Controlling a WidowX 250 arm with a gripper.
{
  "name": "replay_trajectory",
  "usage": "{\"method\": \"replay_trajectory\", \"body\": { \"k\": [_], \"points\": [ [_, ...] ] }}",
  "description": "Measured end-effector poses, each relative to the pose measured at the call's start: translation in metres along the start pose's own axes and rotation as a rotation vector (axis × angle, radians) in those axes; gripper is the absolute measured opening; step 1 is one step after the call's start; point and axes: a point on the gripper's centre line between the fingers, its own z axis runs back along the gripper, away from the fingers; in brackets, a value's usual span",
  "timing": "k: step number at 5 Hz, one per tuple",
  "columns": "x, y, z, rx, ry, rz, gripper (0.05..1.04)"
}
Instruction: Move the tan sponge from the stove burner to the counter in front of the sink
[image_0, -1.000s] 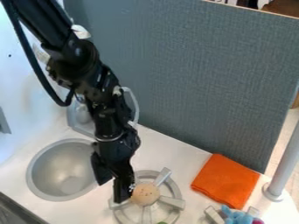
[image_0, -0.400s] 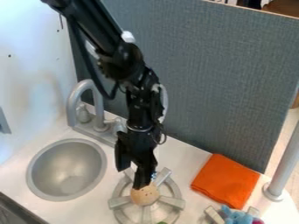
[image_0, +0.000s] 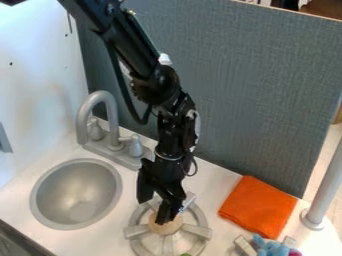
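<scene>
Silver-grey, the round sink basin (image_0: 52, 200) lies left of the stove burner (image_0: 136, 244), its curved inner wall and floor in view with a pale sheen at the bottom. A grey faucet (image_0: 109, 99) and its handles stand behind it. The burner is a grey ring with flat bars around a round tan piece (image_0: 165, 229) at its centre.

The black gripper (image_0: 153, 212) covers the upper part of that tan piece and some of the ring. At the lower right, a blue and pink toy (image_0: 270, 247) is cut off by the bottom edge, as are the 2 grey bars (image_0: 246, 246) beside it. A scrap of green (image_0: 185, 255) shows at the same edge, too little to identify.

The gripper's 2 fingers stand apart, a gap between them. The right-hand tip in the view is over the tan piece, and whether it touches cannot be told; the other tip is up and to the left. An orange cloth (image_0: 258, 206) lies folded on the white counter (image_0: 212, 177), right of the burner.
</scene>
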Motion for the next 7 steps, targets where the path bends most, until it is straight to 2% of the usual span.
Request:
{"method": "replay_trajectory", "body": {
  "k": [3,4,5,6,7],
  "points": [
    [0.012,-0.008,-0.023,-0.021,0.057,0.021,0.991],
    [0.015,-0.009,-0.024,-0.03,0.038,0.035,0.921],
    [0.014,-0.011,-0.026,-0.036,0.032,0.044,0.695],
    [0.008,-0.013,-0.027,-0.036,0.023,0.046,0.612],
    [0.002,-0.015,-0.014,-0.029,-0.019,0.049,0.606]
  ]
}}
